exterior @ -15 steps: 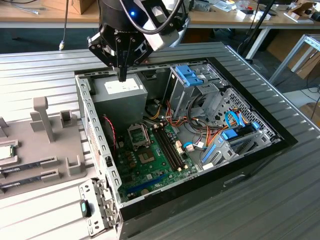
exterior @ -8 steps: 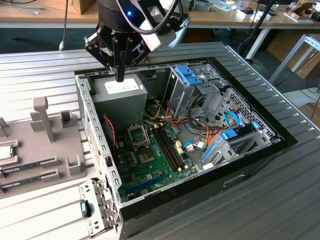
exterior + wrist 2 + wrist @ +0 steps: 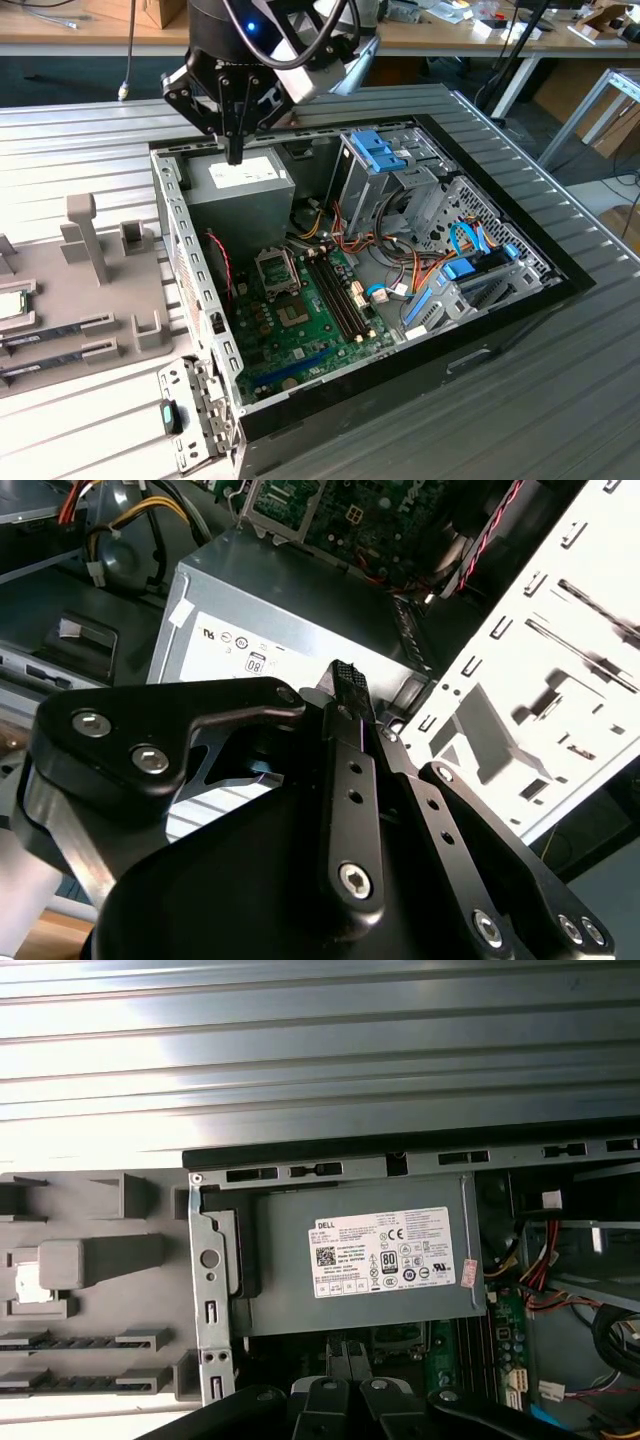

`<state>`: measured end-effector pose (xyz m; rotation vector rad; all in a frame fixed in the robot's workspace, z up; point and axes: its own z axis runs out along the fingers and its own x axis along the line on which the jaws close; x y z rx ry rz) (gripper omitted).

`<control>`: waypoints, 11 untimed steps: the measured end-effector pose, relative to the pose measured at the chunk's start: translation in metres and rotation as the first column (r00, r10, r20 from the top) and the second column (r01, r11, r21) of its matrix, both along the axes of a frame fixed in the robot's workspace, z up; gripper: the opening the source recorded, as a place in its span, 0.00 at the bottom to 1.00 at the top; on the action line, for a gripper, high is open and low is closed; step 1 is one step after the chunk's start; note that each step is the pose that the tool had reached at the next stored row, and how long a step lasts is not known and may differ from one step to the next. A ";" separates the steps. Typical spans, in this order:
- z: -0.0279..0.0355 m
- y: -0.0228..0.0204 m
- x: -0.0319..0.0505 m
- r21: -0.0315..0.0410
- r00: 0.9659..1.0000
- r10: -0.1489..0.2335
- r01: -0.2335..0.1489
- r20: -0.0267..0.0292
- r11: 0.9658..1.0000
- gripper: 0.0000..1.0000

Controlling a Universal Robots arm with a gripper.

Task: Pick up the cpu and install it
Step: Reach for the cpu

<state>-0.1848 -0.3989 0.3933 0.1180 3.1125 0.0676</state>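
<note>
Seeing the end effector (image 3: 235,152) pinched shut with nothing in it, parked just above the grey power-supply box (image 3: 245,195) inside the case. Spotting the cpu (image 3: 14,306) way off at roughly 8 o'clock from it in the exterior view, lying flat in the grey tray (image 3: 55,265) on the worktop, well apart from the case. Square chip, so no long axis to line up with. Reckon the bare socket (image 3: 275,268) sits around 6 o'clock from the end effector
</note>
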 end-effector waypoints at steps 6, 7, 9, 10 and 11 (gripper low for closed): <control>0.0000 0.0000 -0.0047 0.000 1.000 0.000 0.000 0.000 1.000 0.11; 0.0000 0.0000 -0.0055 0.000 1.000 0.000 0.000 0.000 1.000 0.11; 0.0000 0.0000 -0.0063 0.000 1.000 0.000 0.000 0.000 1.000 0.11; 0.0000 0.0000 -0.0067 0.000 1.000 0.000 0.000 0.000 1.000 0.11; 0.0000 0.0000 -0.0070 0.000 1.000 0.000 0.000 0.000 1.000 0.11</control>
